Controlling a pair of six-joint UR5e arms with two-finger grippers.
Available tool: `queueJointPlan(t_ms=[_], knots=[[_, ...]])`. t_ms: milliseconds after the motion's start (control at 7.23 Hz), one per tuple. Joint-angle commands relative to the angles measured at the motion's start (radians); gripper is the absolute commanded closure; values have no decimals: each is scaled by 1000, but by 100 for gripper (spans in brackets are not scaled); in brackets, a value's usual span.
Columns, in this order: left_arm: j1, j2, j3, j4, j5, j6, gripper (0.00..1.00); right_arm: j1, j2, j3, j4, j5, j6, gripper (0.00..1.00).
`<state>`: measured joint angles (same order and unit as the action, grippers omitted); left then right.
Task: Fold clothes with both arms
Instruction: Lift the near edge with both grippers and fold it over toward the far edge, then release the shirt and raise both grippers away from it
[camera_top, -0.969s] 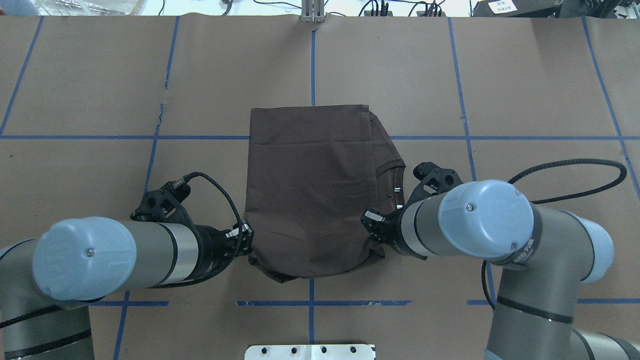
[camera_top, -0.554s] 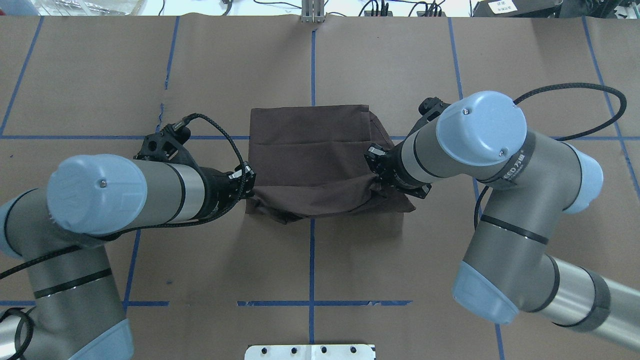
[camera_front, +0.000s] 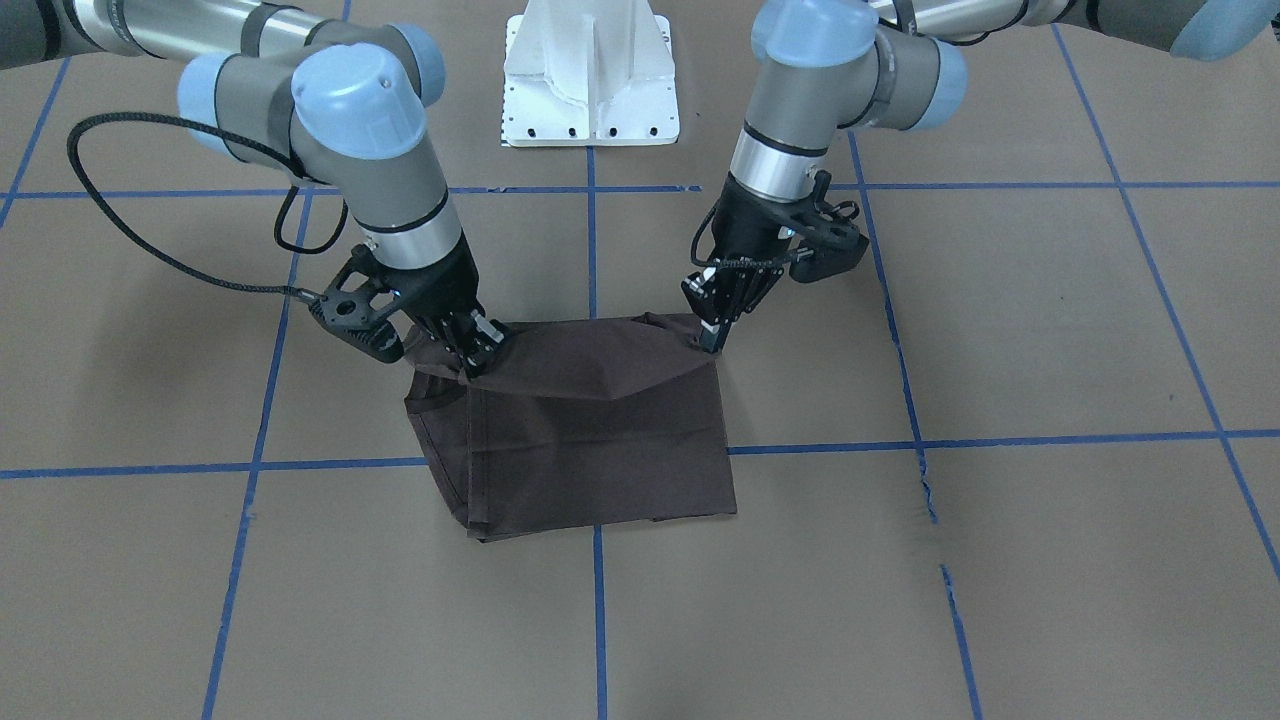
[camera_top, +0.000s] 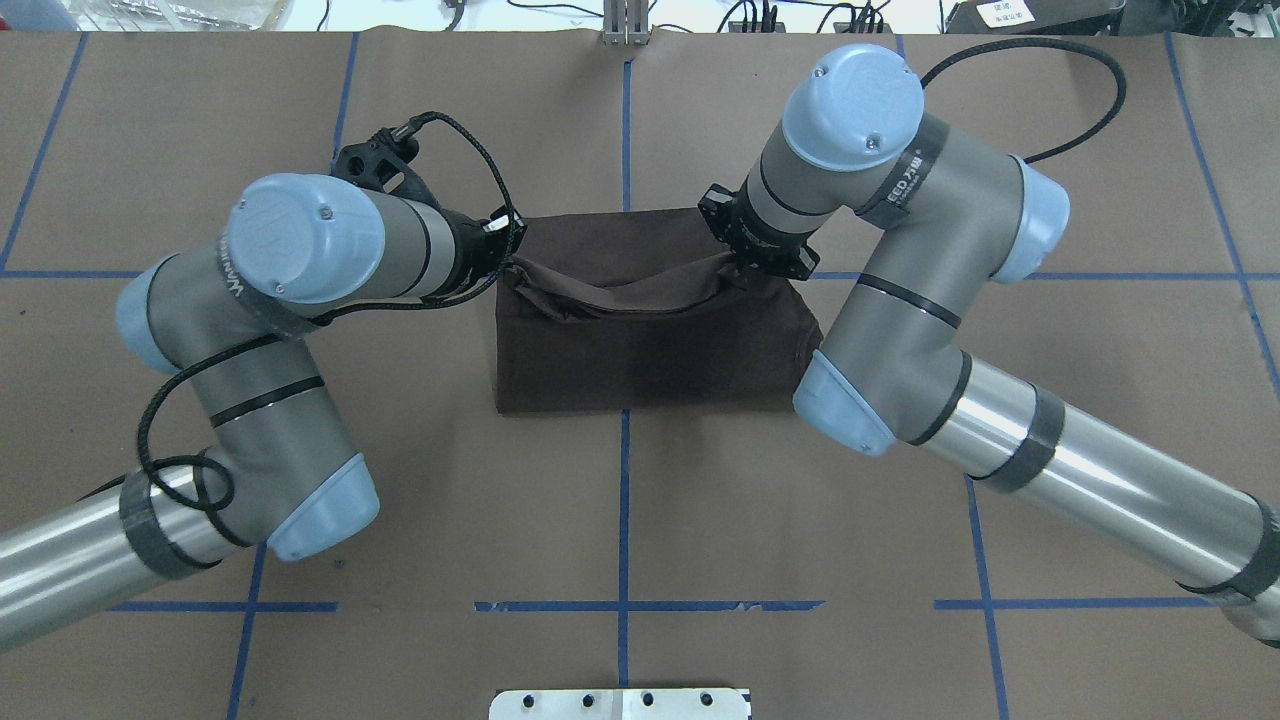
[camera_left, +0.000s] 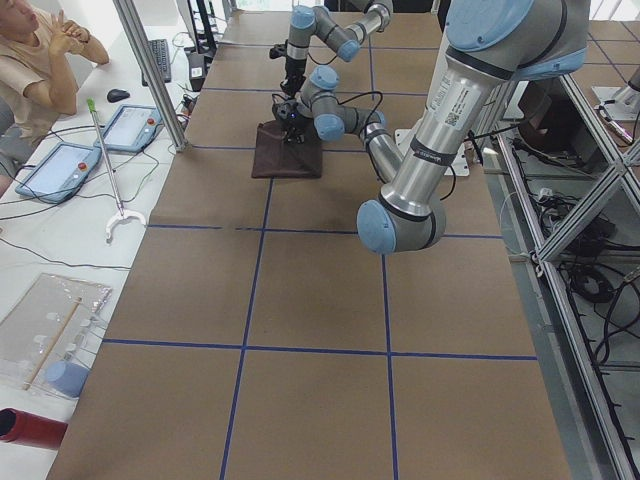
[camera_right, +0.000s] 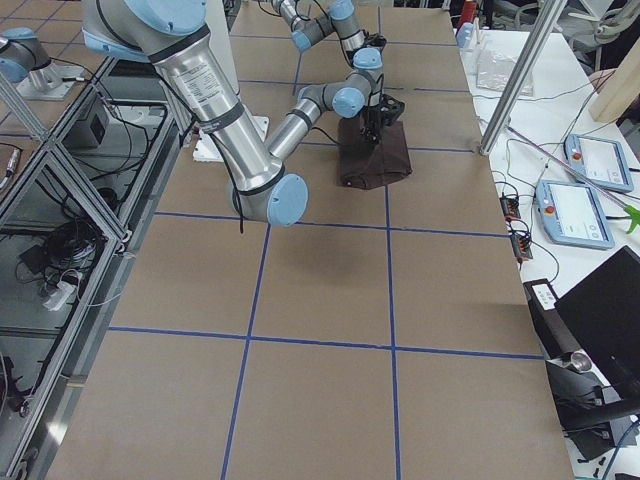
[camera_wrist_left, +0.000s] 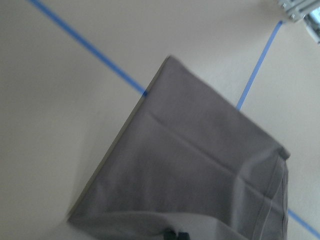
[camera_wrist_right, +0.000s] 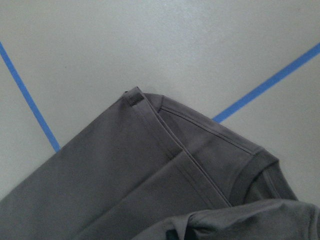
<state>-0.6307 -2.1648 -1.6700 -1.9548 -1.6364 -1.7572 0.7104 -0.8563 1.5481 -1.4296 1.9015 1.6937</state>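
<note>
Twice pinched, by left pincer (camera_front: 712, 335) and right pincer (camera_front: 475, 355), each clamped onto a T-shirt (camera_front: 590, 440) corner; held level above worktop (camera_front: 1000, 550), likely to lay the fold square.

T-shirt (camera_top: 650, 350): lies on the table (camera_top: 900, 480) at its centre, straight ahead of the pedestal base (camera_front: 590, 80) and well apart from it.
Top layer: lifted off the lower layers, strung between the two grippers, sagging in the middle.
left gripper (camera_top: 508, 258): above the shirt's left edge, pinching the lifted layer's left corner.
right gripper (camera_top: 742, 262): above the shirt's right edge, pinching the lifted layer's right corner.
left arm (camera_top: 300, 240): comes in from near left; elbow left of the shirt.
right arm (camera_top: 900, 300): comes in from near right; elbow over the shirt's right edge.
Person (camera_left: 40, 60): off the table's far side, near its middle.
</note>
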Motion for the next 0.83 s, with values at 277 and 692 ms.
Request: queueJointPlan(t_ms=[277,692], knots=[[-161,-83,351,-346,9,220,35,205,192,-470,298,241,-278,0],[-132,20,162,-320,-91,203,57,190,53,-269,294,255,-261,33]])
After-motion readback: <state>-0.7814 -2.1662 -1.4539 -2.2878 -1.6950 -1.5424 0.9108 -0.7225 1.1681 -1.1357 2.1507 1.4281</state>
